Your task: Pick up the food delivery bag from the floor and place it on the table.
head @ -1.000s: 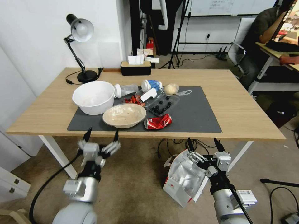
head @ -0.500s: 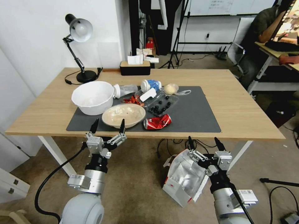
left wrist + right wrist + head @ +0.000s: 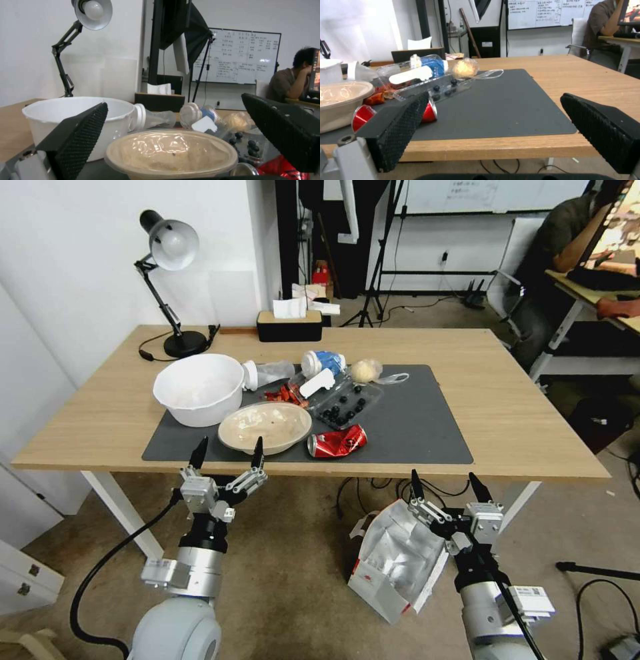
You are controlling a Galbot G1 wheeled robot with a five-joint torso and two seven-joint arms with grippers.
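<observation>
The food delivery bag (image 3: 393, 560) lies tilted on the floor (image 3: 287, 573) just in front of the table's front edge, its mouth open and showing silver foil lining, with a red base. My right gripper (image 3: 445, 481) hangs open and empty above the bag's right side; the right wrist view has this gripper (image 3: 494, 97) level with the table (image 3: 527, 407) edge. Further left, my left gripper (image 3: 228, 447) is open and empty at the table's front edge, and the left wrist view has it (image 3: 174, 100) facing a beige bowl (image 3: 171, 150).
On the dark mat (image 3: 413, 427) stand a white bowl (image 3: 199, 388), the beige bowl (image 3: 265, 427), a crushed red can (image 3: 338, 441), a clear berry box (image 3: 347, 403) and a bottle (image 3: 323, 361). White table legs (image 3: 123, 513) and black cables (image 3: 373, 490) lie near the bag.
My left gripper has risen and moved toward the table's front edge, and is still moving slowly. My right gripper has shifted slightly to the right above the bag. The bag has not moved.
</observation>
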